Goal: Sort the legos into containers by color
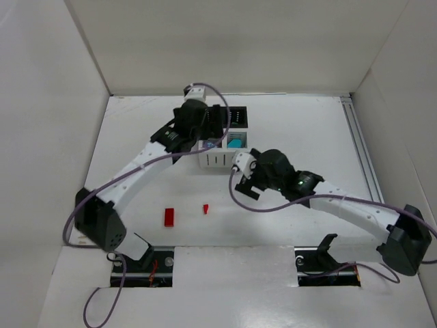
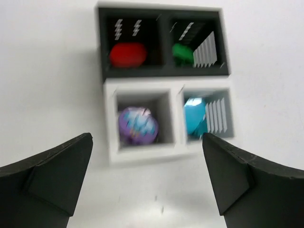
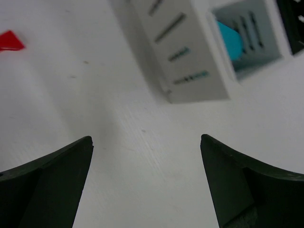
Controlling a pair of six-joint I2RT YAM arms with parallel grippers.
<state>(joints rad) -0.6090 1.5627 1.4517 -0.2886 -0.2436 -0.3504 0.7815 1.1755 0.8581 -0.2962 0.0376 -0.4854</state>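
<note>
Right now we see the left arm's black fingers (image 2: 57,166) spread wide w/ nothing between them, hanging over the small square four-compartment bin block (image 2: 110,128), which sits toward the far middle of the white counter (image 1: 293,225). Via the left wrist cam, somewhat blurred, the block's two black compartments are at top and the two white ones below. A rounded red lego (image 2: 127,54) lies in the top-left black one, a green lego (image 2: 182,54) in the top-right black one, a rounded purple lego (image 2: 137,126) in the lower-left white one, and a cyan lego (image 2: 194,116) in the lower-right white one. The right arm's black fingers (image 3: 52,175) are also wide apart & empty, low over bare counter just beside the block's slatted white side. Two pieces lie loose on the counter nr the arm bases, well apart from the block: a flat red rectangular lego (image 1: 169,216) and, just to its right, a smaller red wedge-like lego (image 1: 205,208).
</note>
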